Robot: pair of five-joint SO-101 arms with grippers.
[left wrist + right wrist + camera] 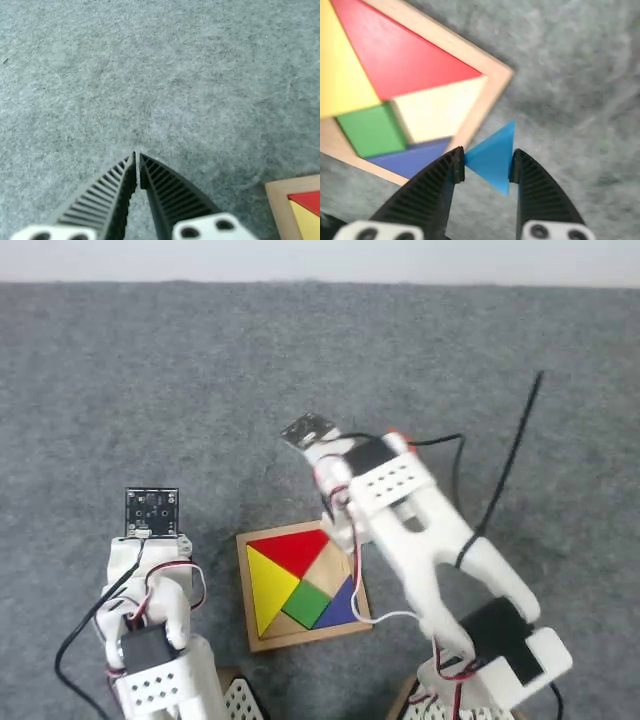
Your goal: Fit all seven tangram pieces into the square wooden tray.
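The right gripper (488, 161) is clamped on a small light-blue triangular piece (494, 152). It holds the piece just outside one edge of the square wooden tray (498, 80), over the grey felt bench (150, 75). In the tray lie a red triangle (400, 55), a yellow triangle (342, 75), a green square (370, 130) and a dark blue piece (415, 155). The left gripper (136, 159) is closed on nothing, near a tray corner.

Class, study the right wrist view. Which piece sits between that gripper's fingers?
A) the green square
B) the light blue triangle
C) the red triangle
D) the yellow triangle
B: the light blue triangle is gripped on both sides by the right gripper, just outside the rim of the wooden tray.
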